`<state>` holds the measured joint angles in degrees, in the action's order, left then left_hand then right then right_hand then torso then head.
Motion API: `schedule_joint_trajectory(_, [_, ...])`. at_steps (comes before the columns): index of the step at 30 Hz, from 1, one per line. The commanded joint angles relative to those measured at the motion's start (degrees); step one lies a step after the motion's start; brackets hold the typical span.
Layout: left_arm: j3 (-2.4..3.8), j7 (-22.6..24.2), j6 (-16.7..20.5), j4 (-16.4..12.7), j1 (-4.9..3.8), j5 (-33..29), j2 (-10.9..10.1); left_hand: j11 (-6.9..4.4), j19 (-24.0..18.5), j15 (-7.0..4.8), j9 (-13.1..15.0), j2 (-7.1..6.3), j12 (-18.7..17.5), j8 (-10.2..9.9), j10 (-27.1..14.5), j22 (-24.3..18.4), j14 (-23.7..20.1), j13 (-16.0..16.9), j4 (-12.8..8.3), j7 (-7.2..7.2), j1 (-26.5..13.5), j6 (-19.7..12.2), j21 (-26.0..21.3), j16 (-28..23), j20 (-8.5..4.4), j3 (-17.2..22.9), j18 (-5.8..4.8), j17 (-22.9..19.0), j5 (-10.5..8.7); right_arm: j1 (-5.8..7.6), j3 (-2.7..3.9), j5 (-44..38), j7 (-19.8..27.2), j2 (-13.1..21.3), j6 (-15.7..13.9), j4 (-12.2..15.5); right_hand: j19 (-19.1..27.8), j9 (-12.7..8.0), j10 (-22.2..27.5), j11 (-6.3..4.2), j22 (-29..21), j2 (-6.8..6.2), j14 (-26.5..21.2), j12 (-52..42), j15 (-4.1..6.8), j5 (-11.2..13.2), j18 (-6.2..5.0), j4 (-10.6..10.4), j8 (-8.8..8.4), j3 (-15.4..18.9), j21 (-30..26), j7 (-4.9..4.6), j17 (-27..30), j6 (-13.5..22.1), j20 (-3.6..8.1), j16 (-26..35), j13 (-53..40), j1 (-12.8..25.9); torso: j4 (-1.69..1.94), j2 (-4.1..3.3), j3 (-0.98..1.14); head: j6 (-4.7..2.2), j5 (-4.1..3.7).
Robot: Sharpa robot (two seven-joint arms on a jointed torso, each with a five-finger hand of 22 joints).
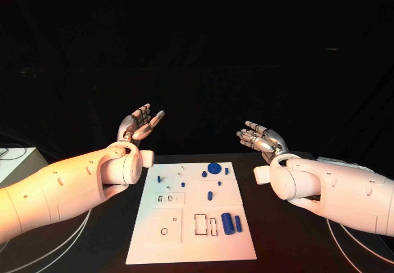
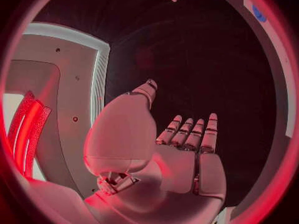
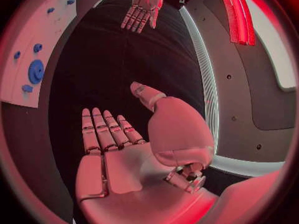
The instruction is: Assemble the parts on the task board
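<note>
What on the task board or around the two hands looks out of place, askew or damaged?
Nothing stands out. The task board lies flat on the table, the blue parts sit on it, none spilled onto the black surface. The left hand and right hand are raised, holding nothing.

No text, label, brand, number or sign can be read anywhere.

white task board point(image 1: 191, 239), blue parts point(image 1: 214, 168), black table point(image 1: 287, 244)
</note>
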<state>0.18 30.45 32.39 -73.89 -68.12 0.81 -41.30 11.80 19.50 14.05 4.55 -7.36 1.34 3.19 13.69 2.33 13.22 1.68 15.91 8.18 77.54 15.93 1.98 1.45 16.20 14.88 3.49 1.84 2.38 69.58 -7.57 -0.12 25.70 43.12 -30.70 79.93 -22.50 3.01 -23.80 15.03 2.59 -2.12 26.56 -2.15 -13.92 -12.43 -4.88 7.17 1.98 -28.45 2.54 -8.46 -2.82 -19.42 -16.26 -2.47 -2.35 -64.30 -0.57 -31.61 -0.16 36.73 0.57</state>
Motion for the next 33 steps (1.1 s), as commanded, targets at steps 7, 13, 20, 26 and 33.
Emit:
schedule_joint_trajectory(7, [0.04, 2.48, -7.09, 1.13, -0.59, 1.44, 0.44, 1.28, 1.01, 1.33, 0.72, 0.91, 0.70, 1.01, 2.70, 0.22, 1.84, 0.32, 0.60, 7.17, 2.98, 2.80, 0.64, 0.72, 0.61, 0.90, 0.54, 0.44, 0.37, 2.30, -1.71, -1.97, -2.65, -0.54, 13.91, -2.65, -23.26, 2.83, -17.03, -1.19, 3.61, -0.50, 22.18, -1.87, 2.55, 1.57, -4.50, 4.75, 4.42, -3.12, 8.69, -8.18, -3.07, -16.79, 0.18, -5.15, -1.11, -8.68, -0.01, -0.02, 0.00, 0.01, 0.00])
schedule_joint_trajectory(13, [0.01, 1.46, -11.70, -1.84, -0.47, 4.08, -3.58, 2.76, 12.27, -0.13, 3.55, 2.35, 1.53, 4.96, 10.35, 1.62, 12.52, 0.85, -0.36, 8.04, 4.11, 13.53, 3.57, 3.48, 0.41, 3.12, 2.72, 2.34, 0.38, 3.12, -1.62, -33.99, -0.04, -1.64, 12.47, -8.58, -30.26, 4.88, -32.03, -3.85, 6.66, -1.19, 31.23, -3.34, 5.88, 1.50, -5.06, 6.82, 8.10, -0.56, 15.66, -6.00, -3.91, -31.01, 3.32, -7.78, -1.29, -11.35, 0.14, -0.84, 0.00, 2.02, 0.18])
schedule_joint_trajectory(20, [0.02, 0.78, -12.59, -5.81, -0.53, 4.88, -6.08, 0.99, 28.70, -3.53, 6.66, 1.96, 5.79, 9.79, 34.26, 3.72, 35.01, 2.51, -1.48, 7.18, 4.04, 26.82, 9.77, 11.26, 0.00, 5.89, 6.98, 6.58, 0.38, 4.45, -1.54, -48.10, -4.06, -2.52, 12.30, -9.48, -31.50, 4.75, -39.97, -6.15, 13.85, -0.87, 40.32, -1.89, 9.02, 1.37, -4.28, 8.02, 8.49, 1.33, 27.32, -4.22, -4.79, -36.59, 7.18, -9.29, -1.28, -12.06, 0.85, -2.21, -0.16, 1.85, -0.59])
schedule_joint_trajectory(26, [0.03, -0.58, -13.86, -9.00, -0.56, 5.65, -8.13, -1.38, 35.80, -6.46, 7.30, 1.09, 7.79, 11.67, 43.12, 4.79, 44.20, 2.85, -2.59, 5.66, 4.26, 32.33, 13.41, 15.51, -2.65, 8.50, 7.17, 9.58, 0.45, 5.73, -1.43, -61.53, -10.43, -3.69, 11.63, -9.90, -34.82, 4.47, -43.54, -8.21, 22.90, -1.75, 52.66, -1.46, 12.43, 0.86, -5.70, 8.42, 7.61, 2.37, 41.81, -2.65, -9.36, -39.02, 9.26, -14.14, -1.28, -10.72, 1.77, -3.40, -0.63, 1.65, -1.35])
schedule_joint_trajectory(33, [0.02, -2.79, -15.83, -12.50, -0.56, 6.40, -10.47, -3.44, 42.34, -9.42, 7.68, -0.28, 7.11, 12.44, 49.33, 7.09, 52.32, 2.64, -3.87, 4.12, 3.68, 35.54, 18.71, 21.44, -6.03, 11.56, 6.99, 14.61, 0.45, 7.05, -1.37, -75.23, -16.95, -5.09, 12.11, -10.29, -39.24, 4.37, -44.19, -9.09, 26.59, -3.93, 58.67, -1.34, 13.80, 0.60, -5.72, 8.13, 6.40, 0.01, 48.23, -1.85, -18.07, -40.04, 10.36, -24.51, -1.27, -7.74, 3.05, -4.60, -1.34, 1.53, -2.10])
